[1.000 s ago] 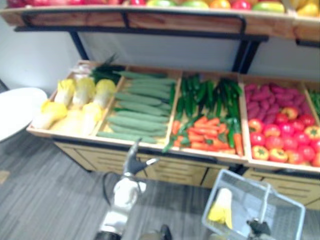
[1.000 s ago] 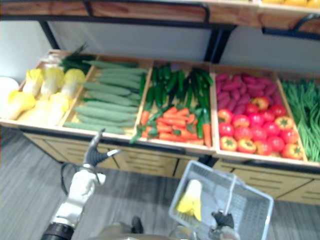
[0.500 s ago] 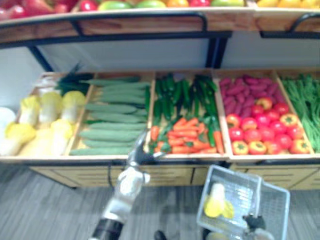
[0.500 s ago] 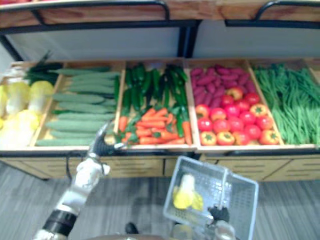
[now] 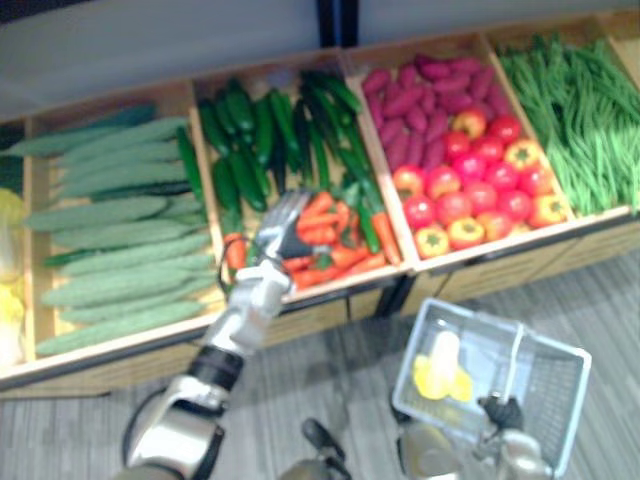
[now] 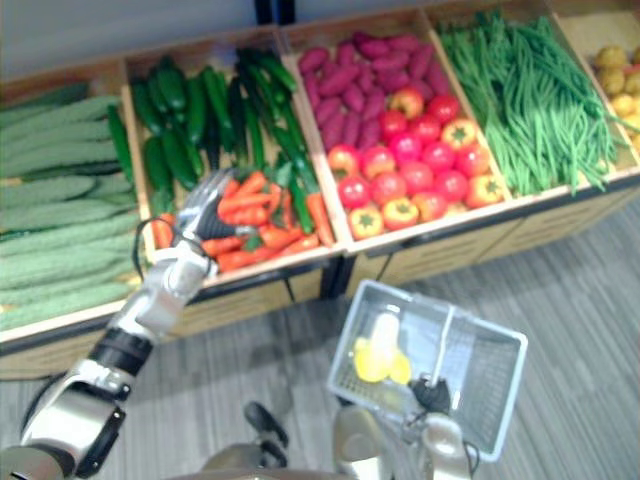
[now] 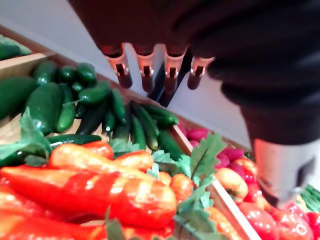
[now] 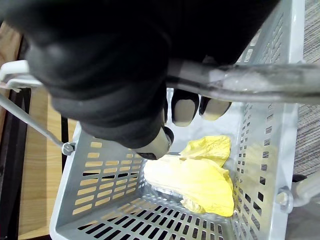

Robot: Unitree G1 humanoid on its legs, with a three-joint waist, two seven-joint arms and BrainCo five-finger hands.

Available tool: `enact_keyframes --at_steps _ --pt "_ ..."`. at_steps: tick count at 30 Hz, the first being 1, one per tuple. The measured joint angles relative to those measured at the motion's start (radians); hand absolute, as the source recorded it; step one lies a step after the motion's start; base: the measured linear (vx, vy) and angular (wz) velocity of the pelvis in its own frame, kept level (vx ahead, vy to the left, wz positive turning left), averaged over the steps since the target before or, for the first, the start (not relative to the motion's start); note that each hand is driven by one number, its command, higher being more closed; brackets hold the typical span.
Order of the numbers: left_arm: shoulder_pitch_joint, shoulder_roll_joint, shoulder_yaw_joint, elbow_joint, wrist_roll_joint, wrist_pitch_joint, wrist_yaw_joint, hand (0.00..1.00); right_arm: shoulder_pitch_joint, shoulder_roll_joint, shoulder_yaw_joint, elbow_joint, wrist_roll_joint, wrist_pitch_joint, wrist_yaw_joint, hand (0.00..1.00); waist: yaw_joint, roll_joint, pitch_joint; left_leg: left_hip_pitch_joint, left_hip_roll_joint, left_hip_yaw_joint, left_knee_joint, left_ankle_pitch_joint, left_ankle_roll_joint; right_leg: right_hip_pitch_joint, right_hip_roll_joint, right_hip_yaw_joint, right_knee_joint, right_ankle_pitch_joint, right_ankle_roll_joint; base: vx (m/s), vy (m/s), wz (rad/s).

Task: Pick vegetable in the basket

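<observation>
My left hand (image 5: 278, 232) reaches over the shelf's front edge, fingers (image 7: 145, 67) straight and open just above the orange carrots (image 7: 125, 192) with green leafy tops. It holds nothing. The carrots (image 5: 325, 235) lie at the front of a wooden compartment, with dark green cucumbers (image 5: 250, 130) behind them. My right hand (image 5: 500, 412) is curled round the handle (image 8: 240, 82) of a grey plastic basket (image 5: 555, 395), held low at the right. A yellow-white cabbage (image 8: 200, 180) lies in the basket.
Wooden compartments run along the stall: pale green bumpy gourds (image 5: 110, 230) at the left, purple sweet potatoes (image 5: 420, 100) and red and orange tomatoes (image 5: 470, 195) right of the carrots, then green beans (image 5: 580, 120). Grey floor (image 5: 330, 385) lies in front.
The camera has swung right and down. My left hand has stretched forward from below the shelf edge to over the carrots. The basket stays in my right hand.
</observation>
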Motion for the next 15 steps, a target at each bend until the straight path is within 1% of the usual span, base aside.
enact_keyframes --at_steps 2,4,8,10,12,13,15 --pt "-0.036 0.011 -0.005 0.037 0.024 0.004 0.001 0.00 -0.015 -0.006 0.001 -0.002 0.002 -0.005 -0.001 1.00 0.000 0.003 0.019 -0.013 0.000 0.008 0.000 0.003 0.002 -0.017 0.001 0.006 0.000 0.007 -0.001 -0.02 -0.020 -0.09" --pt "-0.074 0.045 -0.029 0.075 0.032 0.018 0.001 0.00 -0.043 -0.010 0.011 -0.005 0.002 -0.010 -0.003 1.00 -0.002 0.005 0.045 -0.037 0.002 0.022 0.015 0.003 0.001 -0.043 0.000 0.018 0.000 0.014 -0.001 -0.02 -0.024 -0.14" --pt "-0.115 0.049 -0.029 0.128 0.043 0.031 0.001 0.00 -0.066 -0.017 0.032 -0.017 0.011 -0.018 -0.016 1.00 -0.004 0.008 0.086 -0.049 0.004 0.025 0.027 0.001 0.000 -0.055 0.001 0.030 0.000 0.018 -0.001 0.01 -0.022 -0.07" --pt "-0.138 0.049 -0.030 0.161 0.063 0.033 0.001 0.00 -0.069 -0.018 0.032 -0.034 0.013 -0.020 -0.020 1.00 -0.004 0.015 0.094 -0.068 0.004 0.025 0.029 0.001 0.000 -0.075 0.001 0.033 0.001 0.023 -0.001 0.02 -0.022 -0.06" --pt "-0.172 0.055 -0.032 0.203 0.067 0.042 0.002 0.00 -0.082 -0.019 0.032 -0.035 0.025 -0.023 -0.021 1.00 -0.005 0.016 0.119 -0.073 0.004 0.028 0.030 0.002 0.001 -0.083 0.001 0.039 0.001 0.028 0.001 0.00 -0.014 -0.07" --pt "-0.198 0.065 -0.034 0.227 0.070 0.046 0.003 1.00 -0.094 -0.021 0.033 -0.036 0.038 -0.023 -0.022 1.00 -0.007 0.017 0.139 -0.074 0.003 0.031 0.031 0.002 0.001 -0.086 0.001 0.043 0.002 0.031 0.001 -0.02 -0.011 -0.07" --pt "-0.233 0.090 -0.047 0.237 0.087 0.050 0.015 1.00 -0.108 -0.027 0.039 -0.037 0.051 -0.023 -0.022 1.00 -0.007 0.017 0.155 -0.090 0.002 0.040 0.031 0.002 0.001 -0.107 0.001 0.053 0.002 0.036 0.002 -0.02 -0.015 -0.10"
